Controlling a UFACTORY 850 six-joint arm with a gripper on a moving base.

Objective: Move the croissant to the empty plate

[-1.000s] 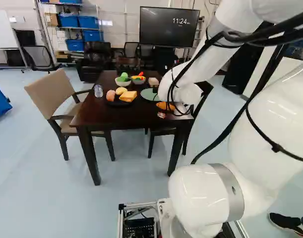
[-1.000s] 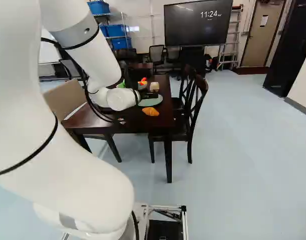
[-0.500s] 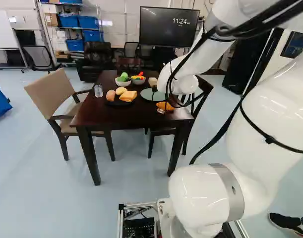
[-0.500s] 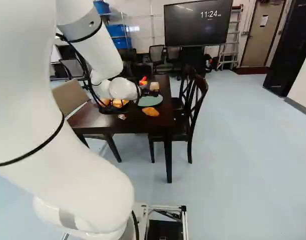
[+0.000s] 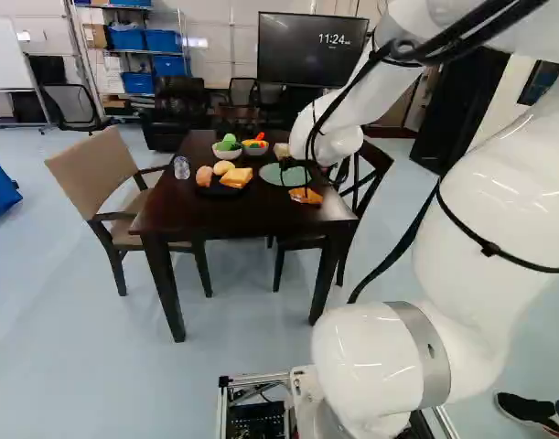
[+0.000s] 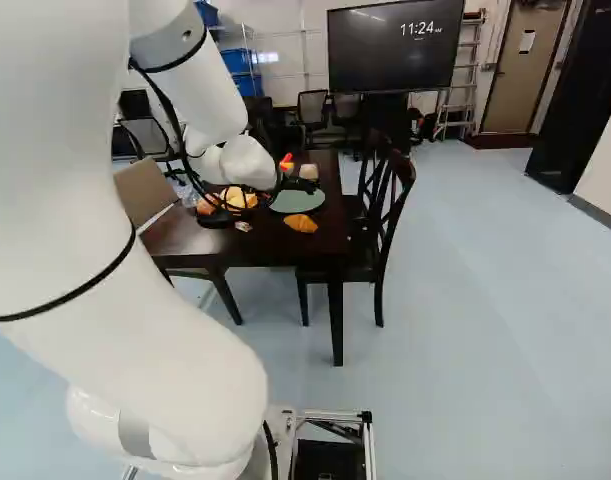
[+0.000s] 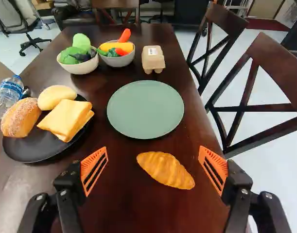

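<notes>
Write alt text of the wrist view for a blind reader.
A croissant lies on a dark table, framed by the open fingers of the hand. An empty green plate is just ahead; a black plate holding buns sits beside it.

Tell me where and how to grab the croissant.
Take the croissant across its thick middle, coming straight down from above. It lies flat on the bare table top, and its long axis runs slantwise from one finger's side toward the other's, so the open gripper should probably turn first to close on the two long sides rather than the tapered ends.
</notes>
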